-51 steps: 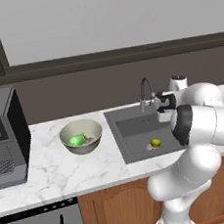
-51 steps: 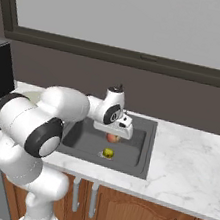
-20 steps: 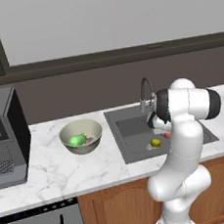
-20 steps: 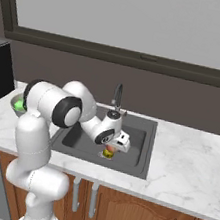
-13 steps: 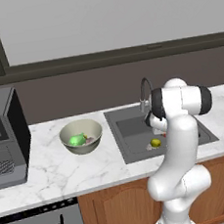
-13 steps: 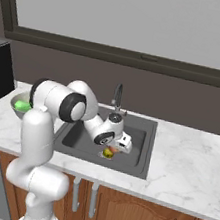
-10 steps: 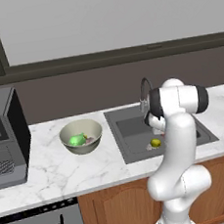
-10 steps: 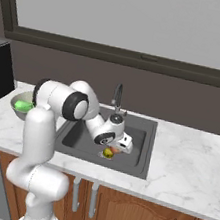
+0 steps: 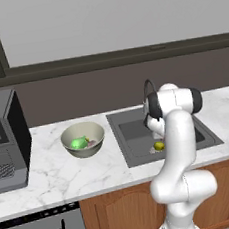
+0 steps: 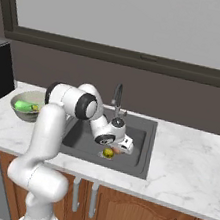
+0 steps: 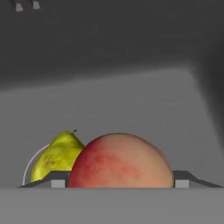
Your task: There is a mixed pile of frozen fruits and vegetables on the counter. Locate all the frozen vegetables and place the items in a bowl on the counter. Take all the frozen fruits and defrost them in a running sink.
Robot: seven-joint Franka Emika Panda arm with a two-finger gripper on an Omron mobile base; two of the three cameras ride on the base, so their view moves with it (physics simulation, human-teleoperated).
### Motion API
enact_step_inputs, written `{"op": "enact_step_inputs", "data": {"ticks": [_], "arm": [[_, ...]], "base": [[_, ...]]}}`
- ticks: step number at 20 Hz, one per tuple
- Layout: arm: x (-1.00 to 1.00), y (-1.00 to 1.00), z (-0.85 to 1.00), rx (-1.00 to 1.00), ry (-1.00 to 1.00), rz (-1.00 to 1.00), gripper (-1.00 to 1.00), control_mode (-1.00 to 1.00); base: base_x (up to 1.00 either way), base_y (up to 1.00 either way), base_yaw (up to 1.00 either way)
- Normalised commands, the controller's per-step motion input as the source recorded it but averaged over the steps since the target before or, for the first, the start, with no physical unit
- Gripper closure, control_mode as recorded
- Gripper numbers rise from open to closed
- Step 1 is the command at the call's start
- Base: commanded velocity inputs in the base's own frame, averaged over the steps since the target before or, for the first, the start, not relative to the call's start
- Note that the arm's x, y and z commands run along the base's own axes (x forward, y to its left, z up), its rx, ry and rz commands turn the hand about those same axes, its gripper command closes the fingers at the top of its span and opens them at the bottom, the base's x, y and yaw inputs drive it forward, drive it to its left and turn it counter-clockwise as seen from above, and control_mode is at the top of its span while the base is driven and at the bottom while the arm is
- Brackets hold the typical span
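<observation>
In the hand view the red fruit (image 11: 121, 162) sits between my gripper's (image 11: 118, 177) two fingertips (image 11: 54, 178), which press on its sides. The yellow-green fruit (image 11: 54, 157) lies right beside it on the floor of the sink (image 11: 131, 100), by the drain ring. From the right base, the gripper (image 10: 121, 147) is low in the sink (image 10: 138, 137), next to the yellow-green fruit (image 10: 108, 153). The bowl (image 9: 68, 134) stands on the counter (image 9: 53, 174) left of the sink (image 9: 134, 134), with the bright green vegetable (image 9: 79, 143) and a pale pinkish one (image 9: 92, 143) inside.
A curved faucet (image 10: 117, 95) rises at the sink's back edge, close above my hand. A dark coffee machine (image 9: 3, 139) stands at the counter's far left. The bowl (image 10: 27, 104) shows at the left behind my arm. Open marble counter (image 10: 189, 166) stretches right of the sink.
The arm's upper joints have swung slightly to the left. The hand stays low in the sink with the red fruit still between its fingers.
</observation>
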Motion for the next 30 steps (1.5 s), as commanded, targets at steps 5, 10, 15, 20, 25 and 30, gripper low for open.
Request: {"op": "enact_step_inputs", "data": {"ticks": [5, 10, 15, 20, 25, 30], "arm": [[0.36, 0.0, -0.53, 0.0, -0.02, 0.0, 1.0, -1.0], [0.41, 0.0, -0.52, 0.0, -0.03, 0.0, 1.0, -1.0], [0.29, 0.02, -0.36, 0.0, -0.06, 0.0, 1.0, -1.0], [0.09, 0.15, -0.16, 0.0, 0.0, 0.0, -1.0, -1.0], [0.02, 0.01, -0.03, 0.0, 0.09, 0.01, -1.0, -1.0], [0.0, 0.0, 0.17, -0.01, 0.05, -0.01, -1.0, -1.0]], "base": [[0.0, 0.0, 0.0], [0.0, 0.0, 0.0], [0.0, 0.0, 0.0], [0.0, 0.0, 0.0], [0.0, 0.0, 0.0], [0.0, 0.0, 0.0]]}}
